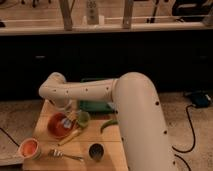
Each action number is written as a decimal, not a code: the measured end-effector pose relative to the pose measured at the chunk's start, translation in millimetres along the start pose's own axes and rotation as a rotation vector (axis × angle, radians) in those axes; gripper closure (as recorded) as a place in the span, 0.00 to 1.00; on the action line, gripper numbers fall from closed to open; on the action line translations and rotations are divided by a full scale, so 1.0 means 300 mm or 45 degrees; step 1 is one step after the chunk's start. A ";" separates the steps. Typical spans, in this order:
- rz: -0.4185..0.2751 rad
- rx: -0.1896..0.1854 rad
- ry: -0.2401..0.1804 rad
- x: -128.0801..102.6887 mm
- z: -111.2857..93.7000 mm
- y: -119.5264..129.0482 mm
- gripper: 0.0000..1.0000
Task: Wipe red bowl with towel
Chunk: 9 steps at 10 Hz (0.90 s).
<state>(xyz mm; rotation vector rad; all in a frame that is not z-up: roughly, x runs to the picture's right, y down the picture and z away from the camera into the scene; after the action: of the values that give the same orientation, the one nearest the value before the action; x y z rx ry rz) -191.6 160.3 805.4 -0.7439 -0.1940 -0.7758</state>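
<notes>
Arm (90, 91): white, enters from the lower right, runs left across the middle of the view and bends down at its far-left joint.

Gripper (68, 116): pointed down over the right part of the red bowl (54, 127), at or just above the bowl's inside. It is shut; whether it has hold of anything cannot be told.

Red bowl: upright on the left half of the wooden table (80, 145), the largest dish on it.

Towel (66, 122): a small pale bluish patch inside the red bowl, directly under the gripper. Contact between the two cannot be confirmed.

Other items on the table:
- Green bowl (83, 118), small, just beside the red bowl's right rim
- Pale stick (70, 137), lying at a slant below the two bowls
- Cup (29, 148), pale rim and orange inside, at the front left corner, apart from the red bowl
- Fork (64, 154), lying flat near the front edge
- Dark cup (96, 151), upright, right of the fork
- Long green vegetable (107, 125), lying next to the arm
- Green tray (93, 105), at the back edge, partly hidden by the arm

Floor: a dark cable (188, 134) runs along the right side
</notes>
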 end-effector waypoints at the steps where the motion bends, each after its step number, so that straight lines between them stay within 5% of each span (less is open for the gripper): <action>1: -0.009 0.001 0.006 0.008 -0.002 -0.020 1.00; 5: -0.101 0.028 0.012 -0.022 -0.021 -0.127 1.00; 9: -0.272 0.106 -0.047 -0.134 -0.044 -0.234 1.00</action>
<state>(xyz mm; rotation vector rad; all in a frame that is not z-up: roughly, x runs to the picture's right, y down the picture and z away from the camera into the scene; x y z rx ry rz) -270.4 140.4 816.6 -0.6657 -0.3413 -0.9516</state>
